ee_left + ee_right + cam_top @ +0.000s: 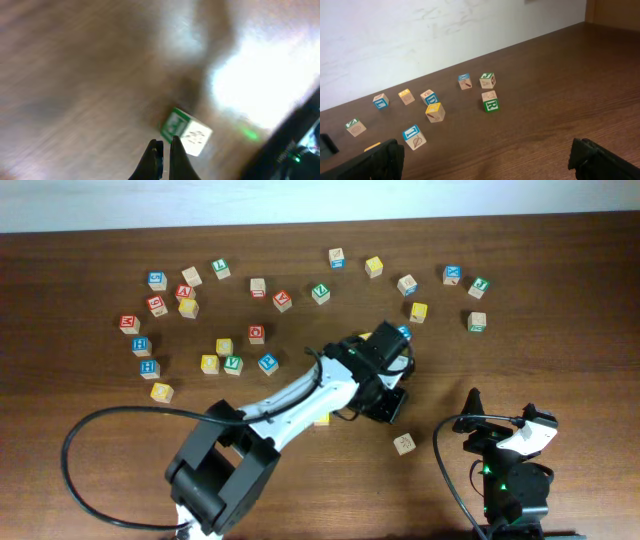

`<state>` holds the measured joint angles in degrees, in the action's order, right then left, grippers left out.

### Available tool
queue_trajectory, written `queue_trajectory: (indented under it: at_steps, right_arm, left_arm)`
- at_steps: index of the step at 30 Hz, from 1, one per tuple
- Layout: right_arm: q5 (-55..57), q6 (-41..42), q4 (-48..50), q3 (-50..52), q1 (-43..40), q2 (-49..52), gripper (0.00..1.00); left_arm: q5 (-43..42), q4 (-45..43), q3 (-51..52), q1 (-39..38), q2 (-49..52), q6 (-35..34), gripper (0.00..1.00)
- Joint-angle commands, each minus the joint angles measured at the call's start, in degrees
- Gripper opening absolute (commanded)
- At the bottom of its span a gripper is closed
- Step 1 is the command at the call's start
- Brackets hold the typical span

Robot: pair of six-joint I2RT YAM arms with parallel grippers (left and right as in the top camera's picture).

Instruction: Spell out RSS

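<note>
Fingers (156, 160) of the left gripper (163, 150) sit almost together, holding nothing, their tips just short of a green-framed cube (186, 132). The cube lies toward the table's front edge, right of centre, turned cornerwise to the fingers with its green face leftward. Blur hides its letter. A yellow cube (322, 419) peeks from under the left arm, letter hidden. Near the front-right corner, the right gripper (485, 150) is spread wide and empty.
</note>
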<state>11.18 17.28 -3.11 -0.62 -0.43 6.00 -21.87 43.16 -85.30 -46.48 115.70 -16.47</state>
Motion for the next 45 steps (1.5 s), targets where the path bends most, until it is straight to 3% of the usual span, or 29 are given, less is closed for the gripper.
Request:
queue_trajectory:
  at_steps: [1,20,37,42,45]
  right_arm:
    - [1.09,-0.48,-0.44,0.28,-0.39,-0.22,0.98]
    - [1.09,-0.48,-0.44,0.28,-0.39,-0.22,0.98]
    - [1.09,-0.48,-0.44,0.28,-0.39,-0.22,0.98]
    - [1.09,-0.48,-0.44,0.28,-0.39,-0.22,0.98]
    - [1.09,-0.48,-0.44,0.28,-0.39,-0.22,0.98]
  left_arm:
    - [-1.84,0.24,0.94,-3.17,-1.27,1.16,0.00]
    - [-1.05,-0.72,1.27,-4.92,6.95,1.14,0.00]
    - [14.51,-1.09,1.27,-4.59,11.10,1.11,0.00]
    - [14.86,0.35,1.27,-0.55,11.10,-6.25,0.00]
    - [14.88,1.53,1.27,1.03,11.10,-6.23,0.00]
